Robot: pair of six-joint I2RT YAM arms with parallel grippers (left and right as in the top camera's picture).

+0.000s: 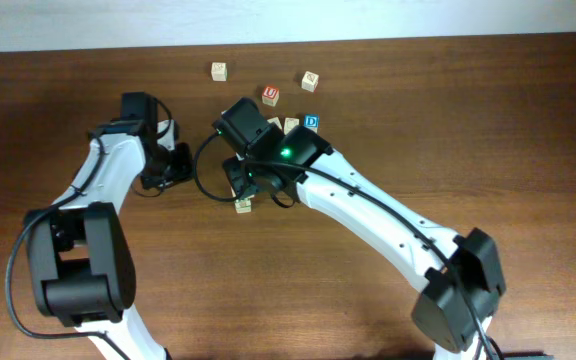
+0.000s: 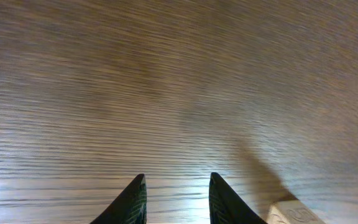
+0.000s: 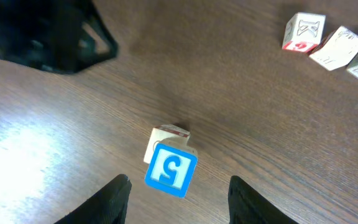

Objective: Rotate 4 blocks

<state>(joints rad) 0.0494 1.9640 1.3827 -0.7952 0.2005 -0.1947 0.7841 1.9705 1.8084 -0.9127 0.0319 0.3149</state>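
Right claw (image 3: 178, 182) spread wide at bottom centre, blue-edged block (image 3: 171, 169) untouched between its tips, left claw (image 2: 177, 177) narrowly parted, gripped nothing

Dark brown table (image 1: 528, 120) streaked with fine wood grain, pale wooden blocks (image 1: 218, 70) printed on their faces, blue-edged block (image 3: 170, 169) marked with a blue curvy figure, red-faced cube (image 1: 270, 95), blue lettered cube (image 1: 311, 121) – letter in white, arms (image 1: 368, 205) cased in white and jointed in black, green light (image 1: 286, 153) lit on one.
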